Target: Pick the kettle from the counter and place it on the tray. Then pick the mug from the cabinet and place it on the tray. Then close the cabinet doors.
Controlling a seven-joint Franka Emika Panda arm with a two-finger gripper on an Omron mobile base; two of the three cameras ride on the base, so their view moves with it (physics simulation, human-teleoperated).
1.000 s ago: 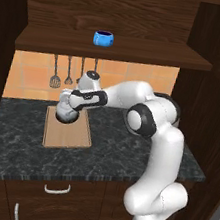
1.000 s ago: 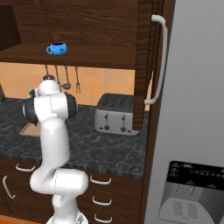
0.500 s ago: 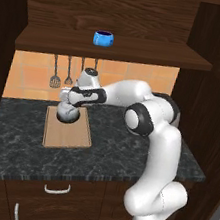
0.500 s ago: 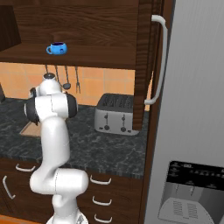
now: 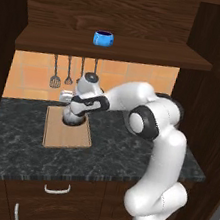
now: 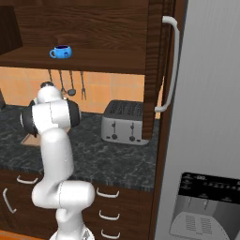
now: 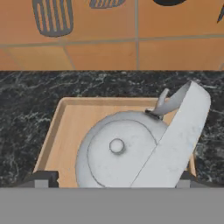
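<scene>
Left base view looks from behind-left, down onto the worktop (image 5: 18, 152); right base view looks from behind-right across that same worktop; hand view hangs close above the tray (image 7: 65, 127), facing the tiled wall.

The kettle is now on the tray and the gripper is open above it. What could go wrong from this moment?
1. The gripper, open, stands close around the kettle; lifting away, a finger may catch its broad handle and tip or drag it.
2. The kettle sits toward the far end of the tray, so a drag could push it over the rim.
3. The mug stands near the shelf's front edge; a careless reach may knock it down.
</scene>
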